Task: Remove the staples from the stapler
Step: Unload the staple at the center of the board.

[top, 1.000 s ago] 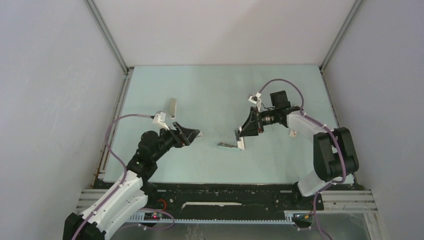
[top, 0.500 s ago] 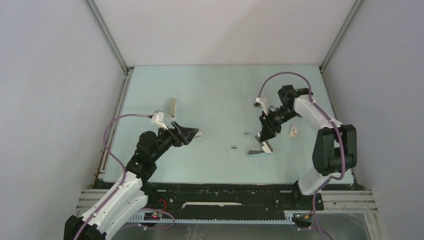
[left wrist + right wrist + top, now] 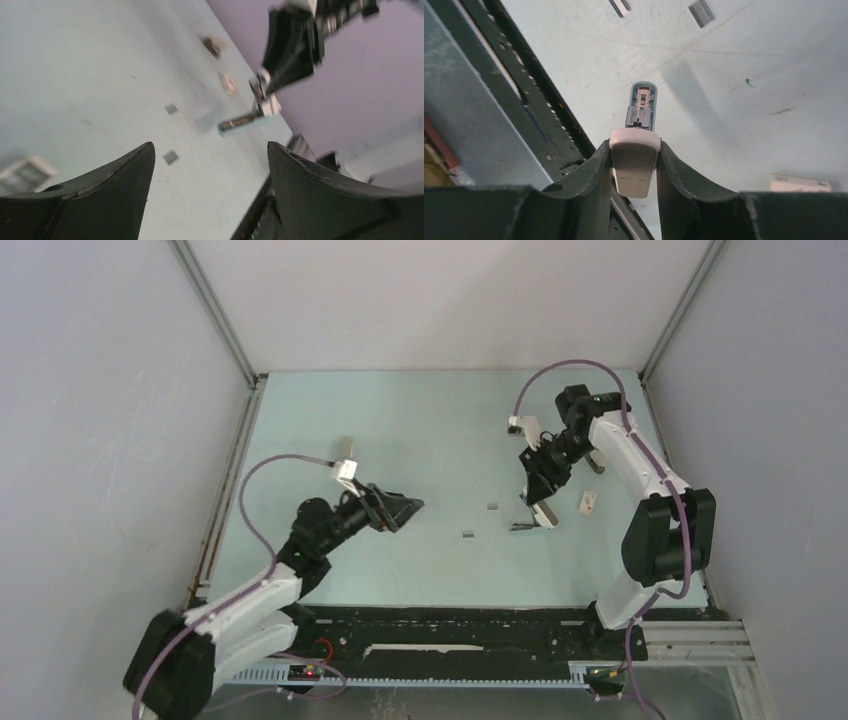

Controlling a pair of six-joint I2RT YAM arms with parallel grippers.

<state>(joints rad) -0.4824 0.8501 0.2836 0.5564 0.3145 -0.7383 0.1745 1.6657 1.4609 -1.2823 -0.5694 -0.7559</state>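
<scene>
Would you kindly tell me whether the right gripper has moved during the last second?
Yes. The right gripper, shut on the stapler, has moved to the right, ending much nearer the small white box.

The stapler (image 3: 634, 167) is white, the staples (image 3: 700, 12) dark grey, the fingers (image 3: 584, 200) black, the table (image 3: 749, 75) pale mint green.

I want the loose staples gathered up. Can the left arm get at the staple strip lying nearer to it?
Probably yes: the left gripper is open, nothing lies between it and that staple strip, and the right gripper, holding the stapler, is off beyond it.
</scene>
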